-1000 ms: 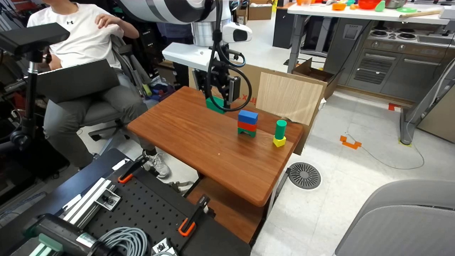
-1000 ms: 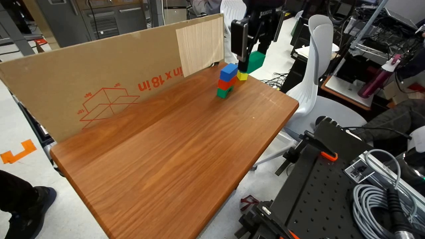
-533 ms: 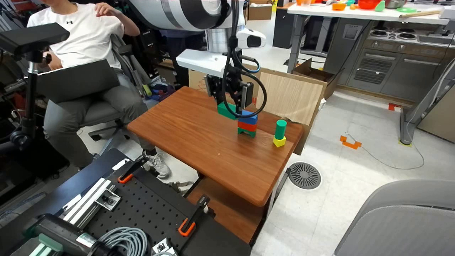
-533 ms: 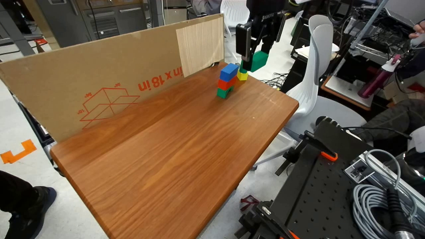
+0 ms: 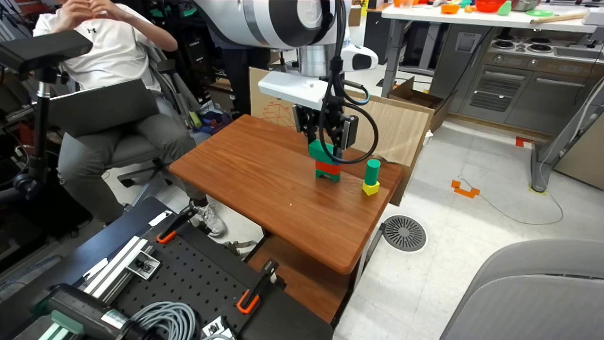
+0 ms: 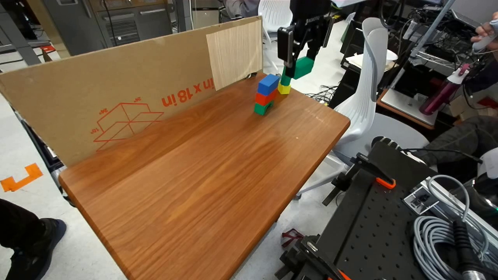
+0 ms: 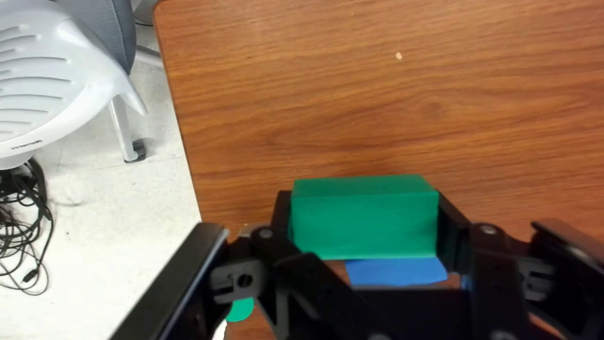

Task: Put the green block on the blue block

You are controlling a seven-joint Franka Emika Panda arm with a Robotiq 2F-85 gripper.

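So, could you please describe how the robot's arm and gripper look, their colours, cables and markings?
The arm is rounded and white, with black and grey bands; lower down come a silver cylinder and a flat white plate. Black cables loop outside, one partly blue. The gripper is mostly black and angular, with small pale lettering, hard to read.

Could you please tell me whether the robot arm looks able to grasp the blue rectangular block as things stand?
Probably not: the end effector is closed on a green rectangular block. Placing that on top seems feasible, since the blue block shows a bare top in an exterior view.
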